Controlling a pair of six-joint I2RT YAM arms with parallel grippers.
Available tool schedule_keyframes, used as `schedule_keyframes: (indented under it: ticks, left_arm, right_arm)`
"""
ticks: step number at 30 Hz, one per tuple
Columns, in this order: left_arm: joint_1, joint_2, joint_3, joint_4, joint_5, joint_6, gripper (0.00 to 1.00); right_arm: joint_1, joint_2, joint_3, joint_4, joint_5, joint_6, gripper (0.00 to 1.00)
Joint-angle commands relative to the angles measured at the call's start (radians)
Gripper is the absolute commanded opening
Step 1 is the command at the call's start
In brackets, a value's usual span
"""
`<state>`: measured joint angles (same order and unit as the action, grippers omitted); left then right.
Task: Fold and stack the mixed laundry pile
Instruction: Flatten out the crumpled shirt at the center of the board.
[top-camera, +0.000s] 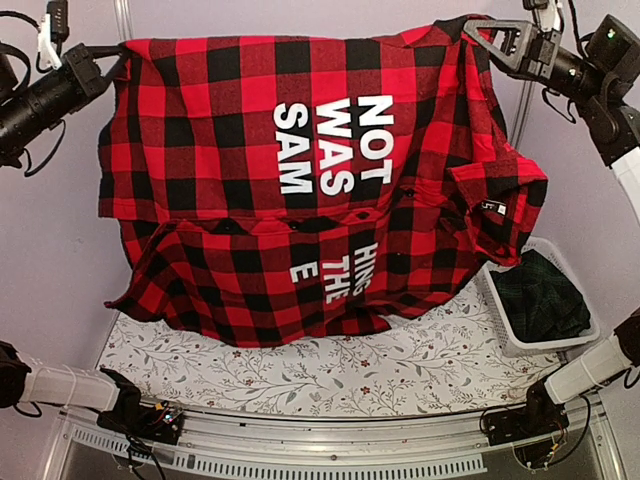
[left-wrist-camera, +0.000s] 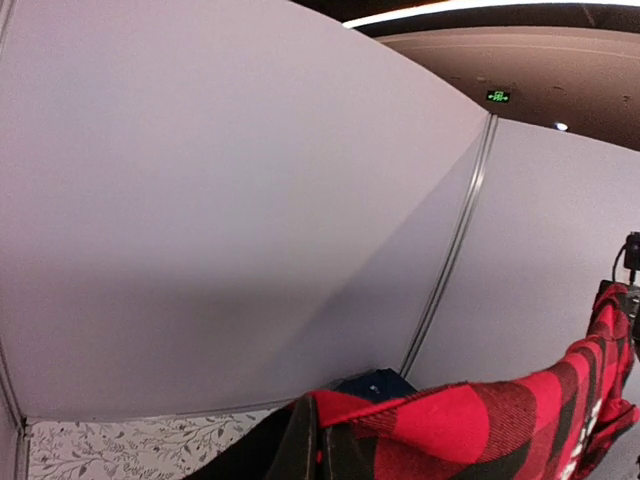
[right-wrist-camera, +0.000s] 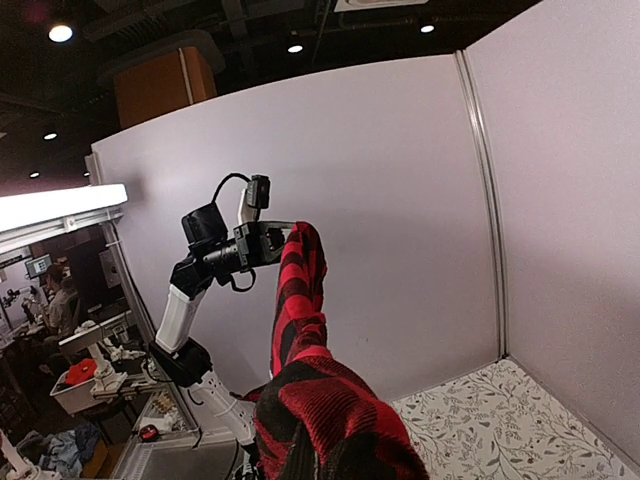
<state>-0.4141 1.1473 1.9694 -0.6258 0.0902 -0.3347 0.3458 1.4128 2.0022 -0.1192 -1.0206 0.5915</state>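
Observation:
The red-and-black checked flannel shirt (top-camera: 300, 180) hangs spread wide above the table, white lettering facing the top camera. My left gripper (top-camera: 123, 57) is shut on its upper left corner and my right gripper (top-camera: 468, 30) is shut on its upper right corner. In the left wrist view the fingers (left-wrist-camera: 305, 445) pinch the shirt's edge (left-wrist-camera: 480, 420), and a navy blue garment (left-wrist-camera: 375, 385) shows behind it by the wall. In the right wrist view the shirt (right-wrist-camera: 330, 400) bunches over the gripper (right-wrist-camera: 325, 465) and stretches up to the other arm (right-wrist-camera: 215, 250). A dark green-navy plaid garment (top-camera: 540, 300) lies in the basket.
A white lattice basket (top-camera: 500, 325) stands at the table's right side. The floral table cloth (top-camera: 350, 370) shows below the shirt's hem. Grey partition walls (left-wrist-camera: 200, 200) close the back and both sides.

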Motion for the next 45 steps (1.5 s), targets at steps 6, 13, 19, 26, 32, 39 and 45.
schedule_keyframes:
  ticks: [6, 13, 19, 26, 32, 39, 45]
  left_arm:
    - [0.136, 0.300, -0.149, 0.075, -0.172, -0.022, 0.00]
    - [0.400, 0.751, 0.277, 0.303, 0.213, -0.253, 0.00]
    - [0.453, 0.811, 0.600, 0.744, 0.414, -0.341, 0.00]
    - [0.453, 0.526, -0.048, 0.943, 0.409, -0.209, 0.00]
    - [0.457, 0.475, -0.565, 0.951, 0.389, -0.163, 0.00]
    - [0.461, 0.493, -0.781, 0.760, 0.366, -0.169, 0.00]
    - [0.464, 0.440, -0.816, 0.635, 0.390, -0.141, 0.00]
  right_arm:
    - [-0.123, 0.276, -0.109, 0.044, 0.260, 0.020, 0.00]
    - [-0.243, 0.773, 0.458, 0.346, 0.315, 0.331, 0.00]
    - [-0.267, 0.916, 0.628, 0.918, 0.503, 0.693, 0.00]
    - [-0.224, 0.643, 0.213, 0.947, 0.389, 0.370, 0.00]
    - [-0.220, 0.778, -0.020, 0.881, 0.116, 0.310, 0.00]
    - [-0.199, 0.770, -0.376, 0.876, 0.018, 0.239, 0.00]
    - [-0.199, 0.639, -0.485, 0.646, -0.033, 0.090, 0.00]
